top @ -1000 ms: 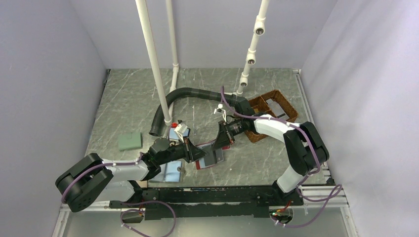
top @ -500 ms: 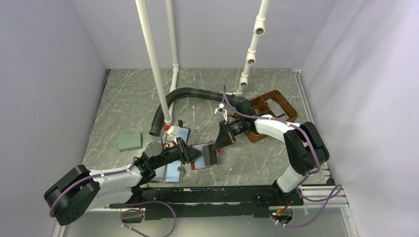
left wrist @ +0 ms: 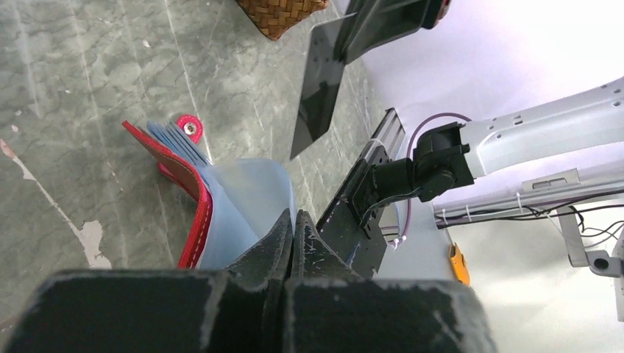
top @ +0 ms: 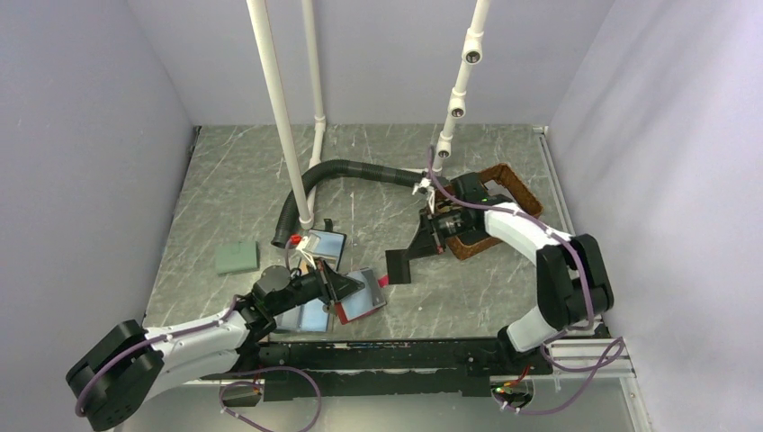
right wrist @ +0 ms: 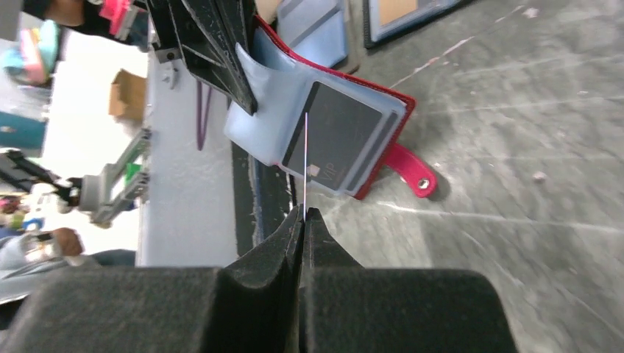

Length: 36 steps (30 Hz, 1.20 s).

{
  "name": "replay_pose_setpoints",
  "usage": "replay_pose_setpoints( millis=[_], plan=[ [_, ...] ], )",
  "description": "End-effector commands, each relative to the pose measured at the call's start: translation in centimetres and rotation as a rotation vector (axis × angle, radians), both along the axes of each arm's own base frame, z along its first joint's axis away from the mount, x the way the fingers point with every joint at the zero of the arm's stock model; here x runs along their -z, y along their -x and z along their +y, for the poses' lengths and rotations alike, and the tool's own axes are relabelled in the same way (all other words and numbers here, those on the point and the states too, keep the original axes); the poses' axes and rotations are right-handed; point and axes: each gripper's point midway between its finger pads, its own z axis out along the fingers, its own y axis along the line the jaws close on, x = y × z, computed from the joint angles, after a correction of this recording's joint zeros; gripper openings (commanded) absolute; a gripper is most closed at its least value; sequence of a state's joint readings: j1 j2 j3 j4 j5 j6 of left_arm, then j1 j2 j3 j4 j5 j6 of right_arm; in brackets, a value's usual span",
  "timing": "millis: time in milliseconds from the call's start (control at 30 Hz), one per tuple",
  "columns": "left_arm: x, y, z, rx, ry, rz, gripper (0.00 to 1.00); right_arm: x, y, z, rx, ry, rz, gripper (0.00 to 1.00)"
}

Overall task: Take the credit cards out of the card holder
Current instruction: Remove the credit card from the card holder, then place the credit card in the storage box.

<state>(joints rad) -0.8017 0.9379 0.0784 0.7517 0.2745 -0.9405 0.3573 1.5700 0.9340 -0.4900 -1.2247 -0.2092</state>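
Above the grey marbled table (top: 234,180), the left claw holds up the red card holder (top: 362,306). Its long axis runs away from that claw, and its pull tab (top: 381,282) points toward the right claw (top: 423,249). The left jaws are pinched tight on the holder's clear sleeve (left wrist: 250,195). The right jaws clamp one dark credit card (top: 399,265), clear of the holder.

Card holder (top: 360,306) red outside, with pale blue-grey sleeves within; its pull tab (top: 381,282) red; credit card (top: 398,266) glossy black; surface (top: 234,171) grey-green, marbled with pale veins; basket (top: 513,183) brown, woven; pad (top: 237,257) dull green; hose (top: 351,168) black, ribbed.
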Motion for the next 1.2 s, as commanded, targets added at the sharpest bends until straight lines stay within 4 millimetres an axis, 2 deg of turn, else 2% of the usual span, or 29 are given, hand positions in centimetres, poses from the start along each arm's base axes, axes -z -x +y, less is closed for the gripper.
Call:
replay_pose_setpoints(
  millis=[0, 133, 233, 600, 767, 867, 1167],
  plan=[
    [-0.2, -0.3, 0.5, -0.031, -0.006, -0.009, 0.0, -2.3, -0.5, -1.8, 0.002, -0.011, -0.196, 0.0],
    [0.0, -0.5, 0.5, -0.031, -0.038, -0.002, 0.0, -3.0, -1.6, -3.4, 0.044, 0.014, -0.263, 0.0],
    [0.0, -0.5, 0.3, -0.016, -0.073, 0.008, 0.0, -3.8, -3.5, -5.5, 0.131, 0.027, -0.272, 0.0],
    [0.0, -1.1, -1.3, 0.041, -0.121, 0.005, 0.0, -5.5, -9.8, -16.8, 0.526, 0.146, -0.278, 0.0],
    [-0.3, -1.9, -2.0, 0.051, -0.155, -0.016, 0.0, -6.4, -11.9, -20.8, 0.656, 0.203, -0.277, 0.0],
    [-0.4, -2.6, -2.2, 0.057, -0.183, -0.03, 0.0, -7.2, -12.9, -22.1, 0.704, 0.24, -0.297, 0.0],
    [-1.4, -5.8, -2.7, 0.127, -0.257, -0.085, 0.0, -8.7, -14.9, -23.7, 0.757, 0.284, -0.297, 0.0]
  ],
)
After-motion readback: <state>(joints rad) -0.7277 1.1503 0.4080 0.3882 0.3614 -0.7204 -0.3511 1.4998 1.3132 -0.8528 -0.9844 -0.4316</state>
